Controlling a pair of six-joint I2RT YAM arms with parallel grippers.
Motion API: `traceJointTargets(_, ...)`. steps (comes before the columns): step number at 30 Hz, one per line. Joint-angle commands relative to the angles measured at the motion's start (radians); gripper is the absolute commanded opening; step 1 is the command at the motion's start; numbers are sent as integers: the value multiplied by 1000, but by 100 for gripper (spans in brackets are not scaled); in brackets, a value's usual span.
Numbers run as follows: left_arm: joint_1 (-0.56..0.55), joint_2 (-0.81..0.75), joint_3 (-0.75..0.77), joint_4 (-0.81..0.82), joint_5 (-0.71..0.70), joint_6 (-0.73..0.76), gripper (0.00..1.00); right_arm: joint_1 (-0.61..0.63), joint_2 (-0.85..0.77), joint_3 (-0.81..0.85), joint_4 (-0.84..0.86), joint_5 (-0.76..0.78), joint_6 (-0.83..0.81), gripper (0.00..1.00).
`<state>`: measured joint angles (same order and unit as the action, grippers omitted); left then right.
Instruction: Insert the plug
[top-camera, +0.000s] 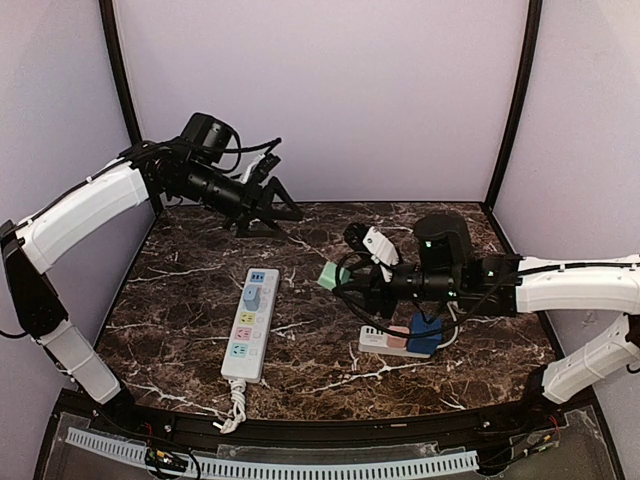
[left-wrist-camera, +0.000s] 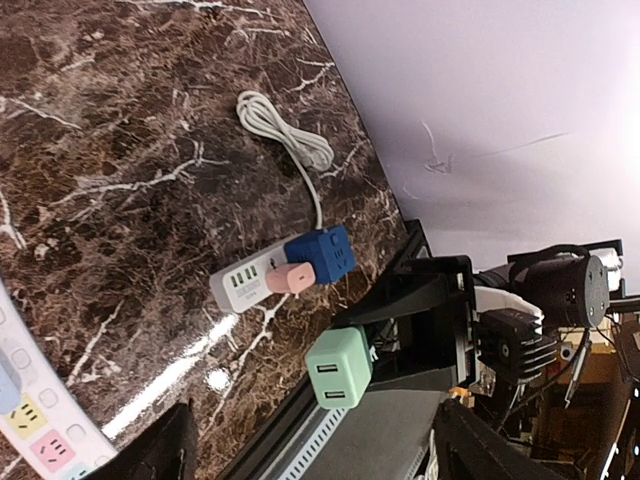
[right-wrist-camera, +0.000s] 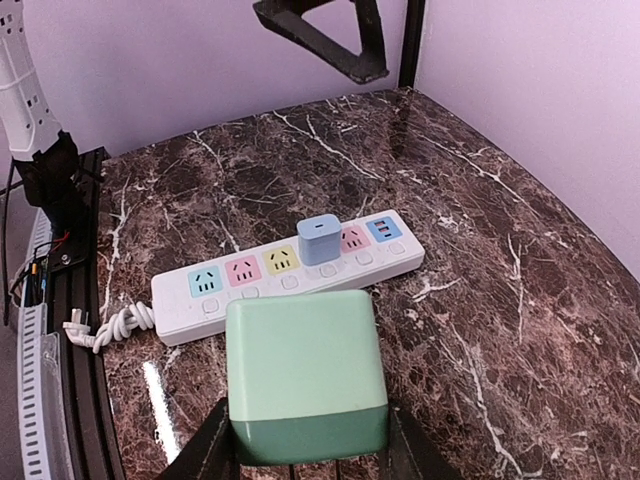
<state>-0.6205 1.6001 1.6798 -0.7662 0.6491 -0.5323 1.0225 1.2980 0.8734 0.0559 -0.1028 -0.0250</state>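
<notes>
My right gripper (top-camera: 345, 278) is shut on a mint-green cube plug (top-camera: 331, 276) and holds it in the air right of the white power strip (top-camera: 250, 325). In the right wrist view the plug (right-wrist-camera: 305, 385) fills the space between the fingers, with the strip (right-wrist-camera: 200, 300) on the table beyond it. The strip has coloured sockets, and a light-blue plug (right-wrist-camera: 320, 238) sits in one. My left gripper (top-camera: 272, 212) is open and empty, raised above the back left of the table. The left wrist view shows the green plug's (left-wrist-camera: 340, 367) two USB ports.
A small grey strip (top-camera: 382, 345) with a pink cube (top-camera: 398, 333) and a dark blue cube (top-camera: 425, 335) lies under my right arm. Its white cable (left-wrist-camera: 285, 130) lies coiled on the marble. The white strip's cable (top-camera: 235, 408) runs to the table's near edge.
</notes>
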Motion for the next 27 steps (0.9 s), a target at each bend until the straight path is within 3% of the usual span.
traceJointTargets(1,-38,-7,-72,29,118,-9,81,-4,15,44,62,-54,-22,0)
traceJointTargets(15,-105,-14,-178,126,164,-147,69,-3,38,98,115,-82,-39,0)
traceJointTargets(22,-113,-29,-241,312,198,-298,61,-3,42,103,129,-96,-32,0)
traceJointTargets(27,-114,-31,-252,338,213,-326,56,-3,44,105,130,-94,-33,0)
